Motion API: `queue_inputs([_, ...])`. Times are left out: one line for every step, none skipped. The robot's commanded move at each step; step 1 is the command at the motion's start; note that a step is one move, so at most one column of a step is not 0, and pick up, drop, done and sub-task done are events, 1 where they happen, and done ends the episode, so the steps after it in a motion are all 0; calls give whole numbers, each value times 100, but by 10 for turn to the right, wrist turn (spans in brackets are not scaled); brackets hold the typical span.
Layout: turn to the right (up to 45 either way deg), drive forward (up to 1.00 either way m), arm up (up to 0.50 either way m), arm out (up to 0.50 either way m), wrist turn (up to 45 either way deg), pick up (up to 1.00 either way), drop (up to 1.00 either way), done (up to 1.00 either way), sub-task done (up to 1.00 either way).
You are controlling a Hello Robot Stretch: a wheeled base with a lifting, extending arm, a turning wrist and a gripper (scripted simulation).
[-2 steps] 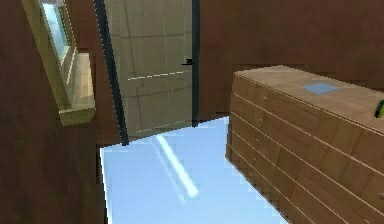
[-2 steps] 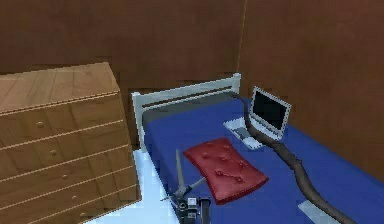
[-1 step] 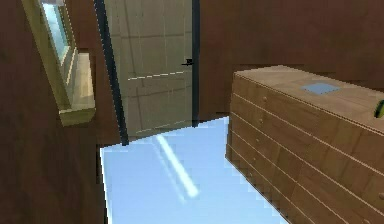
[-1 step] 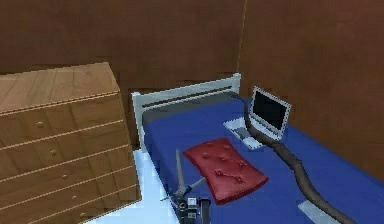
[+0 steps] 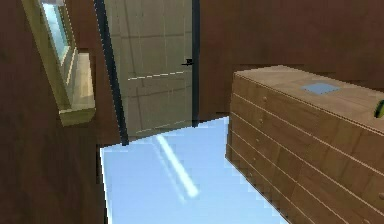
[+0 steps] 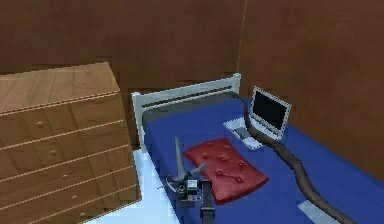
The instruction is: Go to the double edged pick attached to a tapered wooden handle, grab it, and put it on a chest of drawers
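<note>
A chest of drawers [image 6: 62, 140] of light wood stands at the arm side view's left, and its top [image 5: 300, 95] and drawer fronts show again at the forward view's right. At the bottom of the arm side view, my arm [image 6: 206, 212] rises to the gripper [image 6: 183, 186]. A thin, tapered grey-brown handle [image 6: 180, 158] runs up from the gripper across the near edge of the blue bed [image 6: 300, 160]. I cannot make out its head. The gripper holds the handle.
The bed holds a red cushion [image 6: 226, 168], an open laptop [image 6: 264, 115] and a dark curved strap [image 6: 296, 168]. A small blue-grey flat thing [image 5: 322, 89] lies on the chest's top. A closed door [image 5: 152, 65] stands ahead, a window [image 5: 62, 50] at the left, pale floor [image 5: 170, 180] between.
</note>
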Motion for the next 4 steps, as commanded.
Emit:
queue_inputs([0,0,44,0,0,0,0,0,0])
queue_inputs([0,0,0,0,-450,0,0,0,0])
queue_inputs([0,0,0,0,-450,0,0,0,0])
queue_inputs([0,0,0,0,-300,0,0,0,0])
